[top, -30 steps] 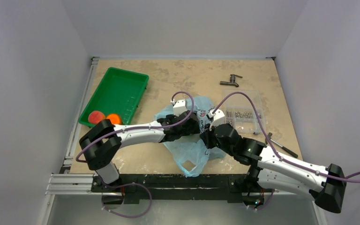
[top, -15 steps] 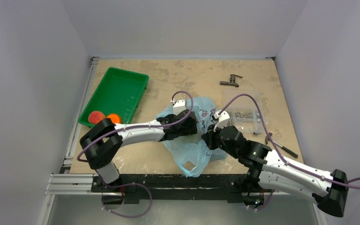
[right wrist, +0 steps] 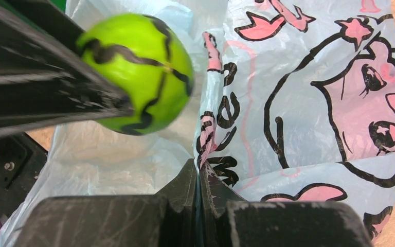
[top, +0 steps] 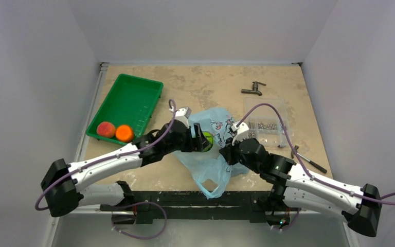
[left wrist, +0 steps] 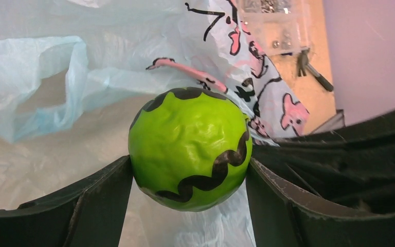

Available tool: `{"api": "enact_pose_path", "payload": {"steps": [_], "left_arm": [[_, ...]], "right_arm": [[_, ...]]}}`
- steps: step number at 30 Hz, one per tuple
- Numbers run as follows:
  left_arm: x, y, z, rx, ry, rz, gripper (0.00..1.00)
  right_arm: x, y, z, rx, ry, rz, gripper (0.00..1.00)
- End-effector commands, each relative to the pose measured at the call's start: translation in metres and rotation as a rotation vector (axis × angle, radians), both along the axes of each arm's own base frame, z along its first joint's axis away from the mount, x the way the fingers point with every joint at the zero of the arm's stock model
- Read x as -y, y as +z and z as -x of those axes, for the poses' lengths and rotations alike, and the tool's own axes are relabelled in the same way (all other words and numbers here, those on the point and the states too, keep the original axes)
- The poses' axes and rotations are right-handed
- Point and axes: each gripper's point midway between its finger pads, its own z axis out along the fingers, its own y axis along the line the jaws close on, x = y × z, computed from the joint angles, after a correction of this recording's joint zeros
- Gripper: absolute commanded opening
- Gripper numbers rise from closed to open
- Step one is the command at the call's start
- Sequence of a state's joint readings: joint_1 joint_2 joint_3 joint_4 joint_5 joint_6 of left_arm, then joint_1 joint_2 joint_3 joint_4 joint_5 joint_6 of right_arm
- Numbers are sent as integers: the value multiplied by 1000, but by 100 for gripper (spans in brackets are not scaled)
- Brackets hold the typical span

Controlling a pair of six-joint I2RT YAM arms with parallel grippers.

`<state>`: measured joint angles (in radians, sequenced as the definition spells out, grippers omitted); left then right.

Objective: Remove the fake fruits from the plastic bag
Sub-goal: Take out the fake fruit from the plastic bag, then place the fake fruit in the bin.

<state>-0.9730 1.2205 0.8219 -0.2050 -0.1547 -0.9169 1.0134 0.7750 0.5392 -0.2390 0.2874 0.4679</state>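
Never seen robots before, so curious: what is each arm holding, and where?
The left fingers grip the green fruit by its sides; the right fingers pinch an edge of the plastic bag.

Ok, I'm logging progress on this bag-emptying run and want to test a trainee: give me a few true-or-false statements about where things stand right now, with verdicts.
1. The left gripper holds the green fruit between its fingers. True.
2. The right gripper is open and holds nothing. False: it is shut, pinching an edge of the plastic bag.
3. Two fruits lie in the green tray. True: the red-peach fruit and the orange fruit.
4. In the top view, the green tray sits to the right of the plastic bag. False: it sits to the left of it.
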Motion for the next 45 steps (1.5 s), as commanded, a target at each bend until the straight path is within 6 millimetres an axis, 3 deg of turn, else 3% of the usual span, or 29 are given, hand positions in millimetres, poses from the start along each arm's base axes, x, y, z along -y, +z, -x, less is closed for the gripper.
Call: {"api": "enact_pose_path", "payload": {"steps": [1,5,10,13,18,21,24,29,33,42,45], "left_arm": [[-10,22,21,-4,-134,57,27],[-22,39,47,-11,-255,74,28],[-80,57,40,56,-164,-63,29],[-127,59,25,72,-72,-212,28],[-201,66,-22,131,166,-451,26],[-235,78,-59,194,284,-574,26],[-250,81,-91,190,343,-663,25],[-270,48,-136,67,370,-721,25],[-290,21,-156,0,401,-718,23],[-302,-33,-169,-136,359,-789,23],[-312,-43,-172,-206,383,-840,21]], "right_arm": [[-2,16,-8,44,-25,-32,0],[5,21,-11,59,-66,-48,0],[12,29,-11,84,-89,-80,0],[13,29,-11,86,-93,-87,0],[13,31,-8,86,-82,-95,0],[14,33,-7,93,-77,-104,0],[16,34,-8,99,-89,-105,0],[17,33,-7,88,-91,-94,0],[17,34,-9,97,-99,-109,0],[10,22,-11,65,-86,-52,0],[9,18,-13,56,-91,-39,0]]}}
